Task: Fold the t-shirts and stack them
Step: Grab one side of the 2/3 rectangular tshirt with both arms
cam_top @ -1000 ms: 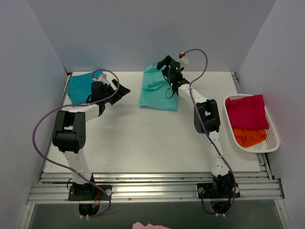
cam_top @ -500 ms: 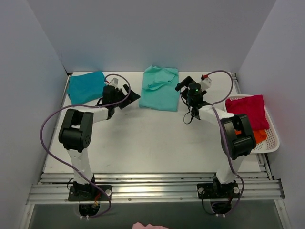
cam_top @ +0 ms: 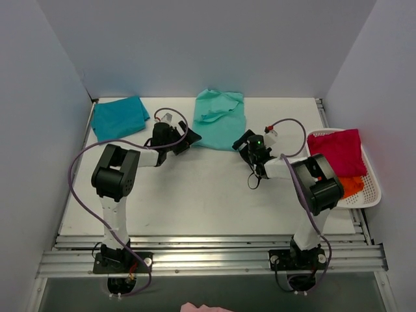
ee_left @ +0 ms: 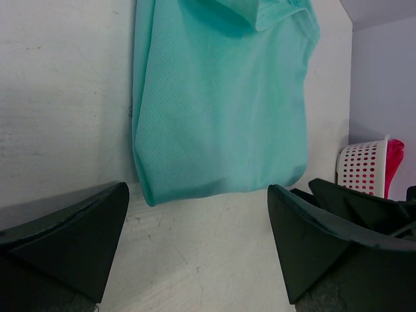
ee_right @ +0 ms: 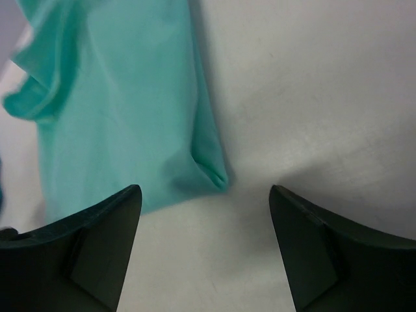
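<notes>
left fingers point(ee_left: 71, 240): spread wide with nothing between them, low over the table point(cam_top: 195, 195), aimed at the near-left corner of the mint-green shirt point(cam_top: 220, 120).
right fingers point(ee_right: 84, 253): also apart and empty, facing the near-right corner, where the cloth bunches into a small fold.
mint-green shirt: at the far middle of the table, partly folded with a rumpled far end. its long axis runs away from the arms, and its near hem lies just beyond both sets of fingers.
nearer arm: neither. each sits at its own corner, so a two-arm pinch of the hem looks the likely step.
teal-blue shirt point(cam_top: 118, 117): folded in the far left corner, well apart.
room: bare table toward the arms for a pull or fold. the back wall is close behind the shirt. a basket point(cam_top: 372, 190) of red and orange cloth sits at the right edge, apart.
</notes>
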You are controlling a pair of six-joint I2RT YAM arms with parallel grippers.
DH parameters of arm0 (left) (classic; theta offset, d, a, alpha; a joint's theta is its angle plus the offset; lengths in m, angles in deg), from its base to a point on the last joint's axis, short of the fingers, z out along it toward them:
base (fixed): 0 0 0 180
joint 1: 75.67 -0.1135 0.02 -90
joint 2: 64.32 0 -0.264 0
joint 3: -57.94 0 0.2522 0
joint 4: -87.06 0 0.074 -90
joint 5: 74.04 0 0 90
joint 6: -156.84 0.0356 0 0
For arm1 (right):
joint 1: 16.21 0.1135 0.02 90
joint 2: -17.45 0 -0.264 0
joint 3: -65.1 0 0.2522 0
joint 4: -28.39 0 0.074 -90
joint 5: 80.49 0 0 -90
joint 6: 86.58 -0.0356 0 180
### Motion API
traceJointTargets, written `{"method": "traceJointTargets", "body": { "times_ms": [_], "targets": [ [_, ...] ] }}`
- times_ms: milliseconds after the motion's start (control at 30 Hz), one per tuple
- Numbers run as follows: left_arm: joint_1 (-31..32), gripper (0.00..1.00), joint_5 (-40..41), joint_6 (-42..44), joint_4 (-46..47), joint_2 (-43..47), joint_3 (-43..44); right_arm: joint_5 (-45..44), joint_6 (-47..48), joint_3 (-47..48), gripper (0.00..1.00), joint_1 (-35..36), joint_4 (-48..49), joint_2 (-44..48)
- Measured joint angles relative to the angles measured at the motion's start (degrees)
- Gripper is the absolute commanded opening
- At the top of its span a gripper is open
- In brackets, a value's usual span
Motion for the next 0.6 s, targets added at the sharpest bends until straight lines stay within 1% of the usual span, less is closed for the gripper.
{"method": "traceJointTargets", "body": {
  "times_ms": [167,200,233,267,300,333,400,433,467,500,533,600],
  "targets": [
    [0.1,0.98,0.5,-0.2,0.0,-0.5,0.7,1.9,-1.9,2.3,0.72,1.0,4.5,-4.9],
    [0.1,0.98,0.6,-0.2,0.0,-0.6,0.9,2.2,-2.0,3.0,0.68,1.2,5.0,-5.7],
    [0.1,0.98,0.7,-0.2,0.0,-0.7,1.1,2.3,-2.1,3.7,0.59,1.4,5.5,-6.4],
    [0.1,0.99,0.8,-0.2,0.0,-0.8,1.3,2.6,-2.1,4.2,0.54,1.7,5.6,-7.0],
    [0.0,1.0,0.9,-0.1,0.0,-0.9,1.4,3.0,-2.2,4.4,0.46,1.9,5.6,-7.5],
    [0.0,0.96,0.9,-0.1,0.0,-1.0,1.5,3.1,-2.4,4.4,0.3,1.9,5.8,-8.0],
    [0.0,0.9,1.3,-0.2,-0.1,-1.1,1.7,3.6,-2.6,4.6,0.17,2.2,5.7,-8.6],
    [0.0,0.86,1.5,-0.2,-0.2,-1.4,1.9,3.7,-2.7,4.6,0.06,2.2,5.3,-8.9],
    [-0.1,0.81,1.6,-0.2,-0.2,-1.7,2.2,3.7,-2.9,4.6,0.03,2.2,5.2,-9.2],
    [-0.1,0.73,1.8,-0.3,-0.2,-2.1,2.6,3.7,-3.1,4.6,0.0,2.2,4.8,-9.2],
    [-0.1,0.69,1.9,-0.4,-0.5,-2.6,3.1,3.6,-3.3,4.6,0.0,2.2,4.5,-9.2],
    [-0.1,0.56,2.3,-0.3,-1.0,-3.7,4.4,3.5,-3.5,4.6,0.0,2.2,4.4,-9.2]
  ]
}}
